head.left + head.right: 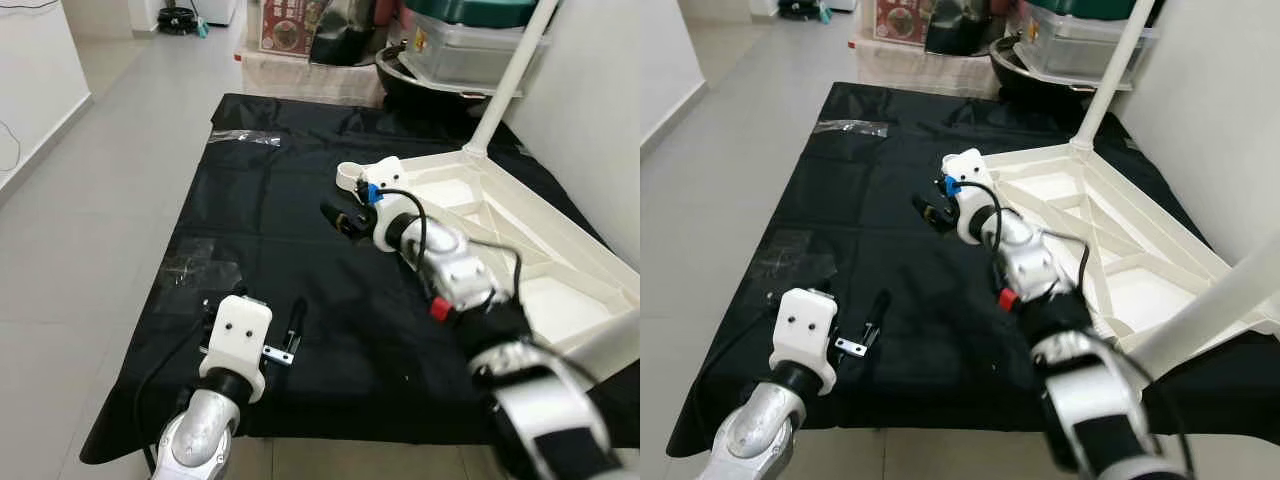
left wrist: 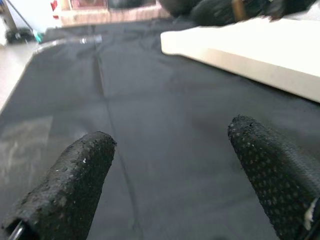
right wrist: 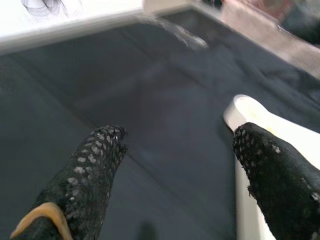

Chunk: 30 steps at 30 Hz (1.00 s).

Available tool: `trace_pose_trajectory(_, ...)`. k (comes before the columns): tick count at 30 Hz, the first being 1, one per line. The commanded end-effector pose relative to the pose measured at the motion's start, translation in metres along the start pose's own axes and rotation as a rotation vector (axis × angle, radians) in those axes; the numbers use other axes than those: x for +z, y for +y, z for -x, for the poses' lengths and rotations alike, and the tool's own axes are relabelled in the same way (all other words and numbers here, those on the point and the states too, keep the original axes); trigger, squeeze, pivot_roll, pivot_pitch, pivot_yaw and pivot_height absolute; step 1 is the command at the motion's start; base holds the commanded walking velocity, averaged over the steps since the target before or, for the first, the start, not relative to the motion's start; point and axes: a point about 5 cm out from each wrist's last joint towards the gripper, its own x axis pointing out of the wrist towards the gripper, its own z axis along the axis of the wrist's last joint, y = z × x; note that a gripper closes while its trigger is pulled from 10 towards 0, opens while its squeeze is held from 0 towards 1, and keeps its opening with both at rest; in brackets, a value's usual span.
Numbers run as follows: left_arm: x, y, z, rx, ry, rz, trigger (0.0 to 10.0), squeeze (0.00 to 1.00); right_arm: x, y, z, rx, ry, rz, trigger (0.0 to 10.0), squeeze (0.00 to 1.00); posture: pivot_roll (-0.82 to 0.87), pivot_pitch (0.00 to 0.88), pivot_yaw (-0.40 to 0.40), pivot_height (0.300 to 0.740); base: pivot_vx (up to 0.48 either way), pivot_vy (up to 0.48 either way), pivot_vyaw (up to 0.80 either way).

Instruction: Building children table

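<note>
A white children's table [image 1: 450, 190] lies upside down on a black cloth [image 1: 270, 230] at the right. One white leg [image 1: 505, 85] stands up from its far corner, and a second leg [image 1: 1210, 310] slants across the near right. My right gripper [image 1: 338, 217] is open, low over the cloth just left of the table's rounded far-left corner. My left gripper [image 1: 270, 330] is open over the cloth's front left, holding nothing, and the table's edge [image 2: 250, 52] lies ahead of it.
Clear plastic wrap [image 1: 245, 137] lies at the cloth's far left, and another sheet [image 1: 200, 265] at the left edge. Boxes, a dark pan and a storage bin [image 1: 460, 45] crowd the back. A white wall [image 1: 590, 110] runs along the right. Grey floor tiles [image 1: 90, 200] spread out to the left.
</note>
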Motion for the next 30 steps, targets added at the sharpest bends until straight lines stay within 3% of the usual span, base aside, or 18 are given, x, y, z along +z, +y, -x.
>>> trace_pose_trajectory(1,0.000,-0.004,0.002,-0.029,0.010,0.010,10.0,0.00,-0.010,0.000,0.000,0.040,0.085,0.018,10.0,0.00,0.08,0.125,-0.112,0.740,0.000,0.000,0.00)
trace_pose_trajectory(5,0.001,-0.009,0.005,-0.052,0.017,0.027,10.0,0.00,-0.034,-0.020,0.008,0.046,0.291,0.070,10.0,0.00,0.07,0.154,-0.114,0.740,0.000,0.000,0.00)
trace_pose_trajectory(14,0.007,-0.014,0.013,-0.061,0.014,0.056,10.0,0.00,-0.054,-0.030,0.013,-0.020,0.433,0.027,10.0,0.00,0.07,0.209,-0.109,0.740,0.000,0.000,0.00)
trace_pose_trajectory(22,0.007,-0.015,0.015,-0.064,0.024,0.060,10.0,0.00,-0.052,-0.037,0.015,-0.051,0.438,0.012,10.0,0.00,0.07,0.215,-0.112,0.740,0.000,0.000,0.00)
trace_pose_trajectory(24,0.005,-0.015,0.015,-0.069,0.037,0.055,10.0,0.00,-0.020,-0.034,0.006,0.012,0.271,-0.114,10.0,0.00,0.06,0.211,-0.116,0.740,0.000,0.000,0.00)
trace_pose_trajectory(25,0.005,-0.015,0.015,-0.069,0.037,0.055,10.0,0.00,-0.020,-0.034,0.006,0.012,0.271,-0.114,10.0,0.00,0.06,0.211,-0.116,0.740,0.000,0.000,0.00)
trace_pose_trajectory(26,0.004,-0.016,0.014,-0.073,0.042,0.052,10.0,0.00,-0.004,-0.035,0.003,0.029,0.191,-0.169,10.0,0.00,0.07,0.204,-0.114,0.740,0.000,0.000,0.00)
trace_pose_trajectory(30,0.004,-0.015,0.014,-0.071,0.039,0.051,10.0,0.00,0.001,-0.043,0.004,-0.027,0.193,-0.155,10.0,0.00,0.07,0.191,-0.114,0.740,0.000,0.000,0.00)
